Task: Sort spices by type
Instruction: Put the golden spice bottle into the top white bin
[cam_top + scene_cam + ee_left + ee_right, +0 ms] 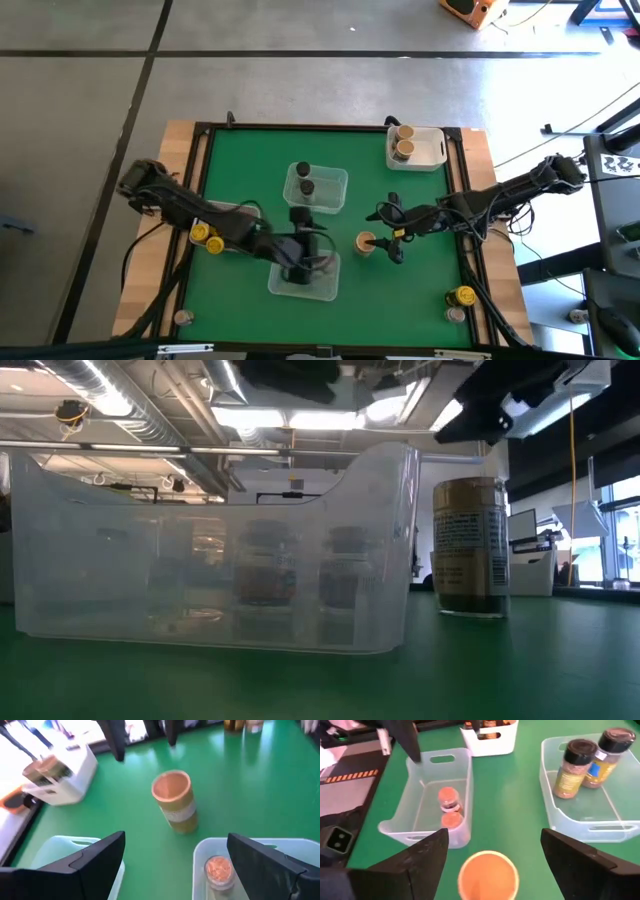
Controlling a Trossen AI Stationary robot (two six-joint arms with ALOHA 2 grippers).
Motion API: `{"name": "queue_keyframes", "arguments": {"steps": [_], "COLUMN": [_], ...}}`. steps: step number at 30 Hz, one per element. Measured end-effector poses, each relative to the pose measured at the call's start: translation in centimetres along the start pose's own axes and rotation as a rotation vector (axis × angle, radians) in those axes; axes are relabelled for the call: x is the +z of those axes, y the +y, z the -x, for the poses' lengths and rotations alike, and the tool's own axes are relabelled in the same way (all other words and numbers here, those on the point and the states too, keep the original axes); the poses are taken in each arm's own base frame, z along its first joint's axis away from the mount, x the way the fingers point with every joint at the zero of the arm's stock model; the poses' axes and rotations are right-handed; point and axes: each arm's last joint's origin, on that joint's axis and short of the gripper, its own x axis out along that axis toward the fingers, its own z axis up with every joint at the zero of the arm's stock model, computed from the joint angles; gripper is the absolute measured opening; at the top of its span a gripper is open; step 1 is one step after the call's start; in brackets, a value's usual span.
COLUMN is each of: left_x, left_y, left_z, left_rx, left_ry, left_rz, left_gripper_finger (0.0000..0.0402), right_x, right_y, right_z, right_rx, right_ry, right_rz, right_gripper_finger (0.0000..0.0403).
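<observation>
A: Tan-lidded jar [487, 875] stands upright on the green mat [420, 215], below the spread fingers of the right gripper [392, 244], untouched.

B: Left gripper [300, 262]?

A: Jaws apart over the near clear tub [303, 278] holding two pinkish-lidded jars [449, 807].

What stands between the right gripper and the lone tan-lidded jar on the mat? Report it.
Nothing visible. The right gripper is open with the tan-lidded jar directly before it on the green mat. The left gripper is open over the front clear tub.

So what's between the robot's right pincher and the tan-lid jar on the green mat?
Nothing. In the right wrist view, the open right gripper sits right above the tan-lid jar, fingers either side.
</observation>
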Motion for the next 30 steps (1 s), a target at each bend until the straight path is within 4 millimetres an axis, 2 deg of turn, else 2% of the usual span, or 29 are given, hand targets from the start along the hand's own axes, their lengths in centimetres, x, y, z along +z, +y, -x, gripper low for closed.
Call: {"name": "queue_keyframes", "arguments": {"steps": [4,8,17,25,30], "left_x": [-1.6,-2.0,-2.8,-2.7,-2.8], "left_y": [1.1,2.5,2.9,3.5,4.0], "left_z": [2.1,4.0,4.7,4.4,4.1], "left_rx": [0.014,0.023,0.022,0.048,0.064], "left_ry": [-0.105,-0.171,-0.162,-0.159,-0.152], "left_rz": [0.031,0.081,0.047,-0.025,-0.016], "left_gripper_finger": [0.0348,0.0348,0.0348,0.0348,0.0348], "right_x": [-0.4,-1.1,-1.7,-2.9,-3.8], "right_y": [-0.1,0.4,0.6,0.8,0.6], "right_z": [-0.4,-1.0,-2.1,-3.9,-5.1], "right_rx": [-0.009,-0.011,0.017,0.021,-0.043], "right_ry": [0.042,0.083,0.135,0.225,0.262], "right_rz": [0.003,0.023,0.045,0.059,0.085], "right_gripper_finger": [0.0347,0.0393,0.0339,0.0331,0.0331]}}
